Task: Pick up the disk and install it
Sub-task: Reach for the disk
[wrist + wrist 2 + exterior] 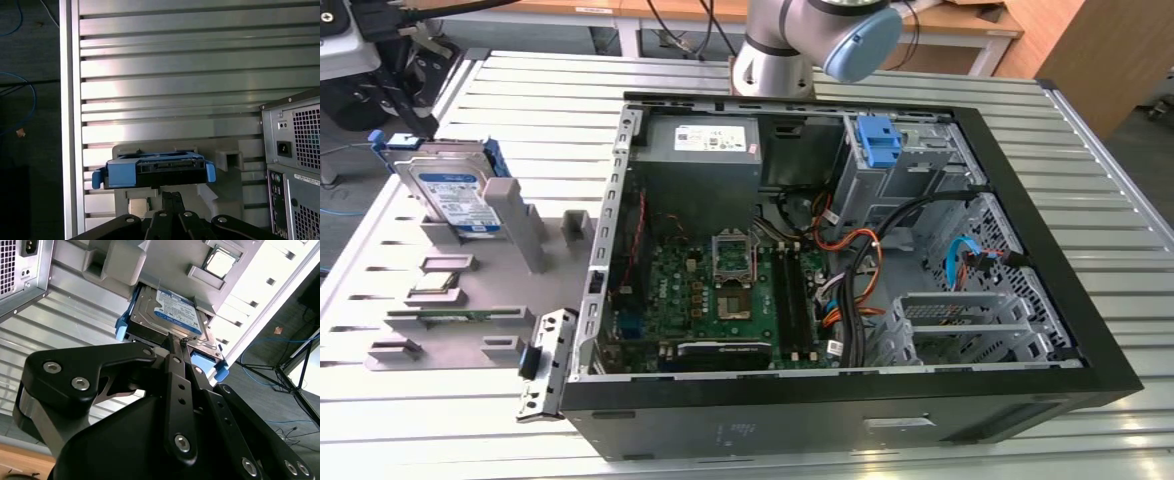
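The disk [454, 195] is standing on edge in a grey rack [520, 240] on the slatted table [720, 75], to the exterior view's left of the open case [854, 420] — not yet installed. In both wrist views the gripper [177, 342] [171, 194] is hovering right at the disk's edge between its blue rails [122, 175], fingers lying together — clamping nothing.

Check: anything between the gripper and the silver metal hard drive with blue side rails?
Nothing visible. In the second wrist view the gripper points straight at the silver metal hard drive, with no object between them. The drive stands on edge in the grey slotted holder.
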You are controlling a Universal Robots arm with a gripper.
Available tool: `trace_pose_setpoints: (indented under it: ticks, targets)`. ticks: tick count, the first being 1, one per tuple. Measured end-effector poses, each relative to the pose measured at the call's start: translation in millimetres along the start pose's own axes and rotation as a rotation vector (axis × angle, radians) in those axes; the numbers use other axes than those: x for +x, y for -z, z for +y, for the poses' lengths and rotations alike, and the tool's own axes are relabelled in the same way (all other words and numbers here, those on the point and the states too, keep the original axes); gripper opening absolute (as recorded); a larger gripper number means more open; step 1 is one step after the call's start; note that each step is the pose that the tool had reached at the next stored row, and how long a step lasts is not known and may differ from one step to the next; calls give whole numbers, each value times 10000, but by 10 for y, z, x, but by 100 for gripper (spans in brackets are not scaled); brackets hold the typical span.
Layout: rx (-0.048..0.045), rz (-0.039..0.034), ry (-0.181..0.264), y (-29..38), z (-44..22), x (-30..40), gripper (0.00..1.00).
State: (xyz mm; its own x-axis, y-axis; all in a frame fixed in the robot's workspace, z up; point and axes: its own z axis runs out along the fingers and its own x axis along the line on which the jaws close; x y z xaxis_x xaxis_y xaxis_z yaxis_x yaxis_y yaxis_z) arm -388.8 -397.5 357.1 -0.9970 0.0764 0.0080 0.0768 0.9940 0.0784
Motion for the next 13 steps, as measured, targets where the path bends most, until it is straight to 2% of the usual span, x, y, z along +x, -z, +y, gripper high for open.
trace_pose_setpoints:
  ticks: [8, 13]
  targets:
    - [-1, -1, 0, -56, -1, 17, 11]
    - [-1, 0, 1, -85, 39, 36, 11]
